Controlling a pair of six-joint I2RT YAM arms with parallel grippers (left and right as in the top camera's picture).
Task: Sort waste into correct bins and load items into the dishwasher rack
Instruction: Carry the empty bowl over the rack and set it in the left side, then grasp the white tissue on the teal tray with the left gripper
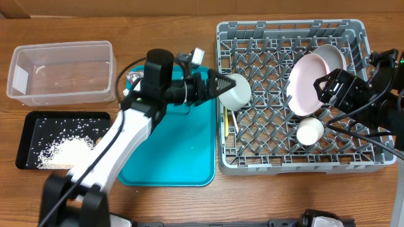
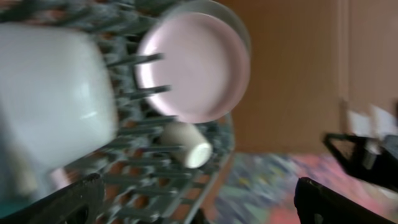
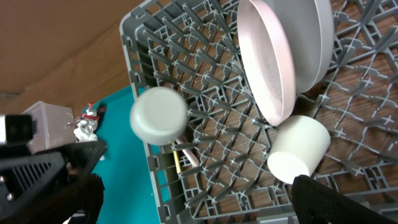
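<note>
blurred pale bowl at left — pink plate upright in rack, white cup below.

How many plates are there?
2. The pink plate stands on edge in the grey rack, toward its right side. The greyish-white plate stands just behind it, mostly covered. More could hide behind them.

wooden table | clear tub | black tray | teal tray | grey rack

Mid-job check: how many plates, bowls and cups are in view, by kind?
Plates: 2, the pink plate and the greyish-white plate
Bowls: 1, the pale bowl
Cups: 1, the white cup
Total: 4
</note>
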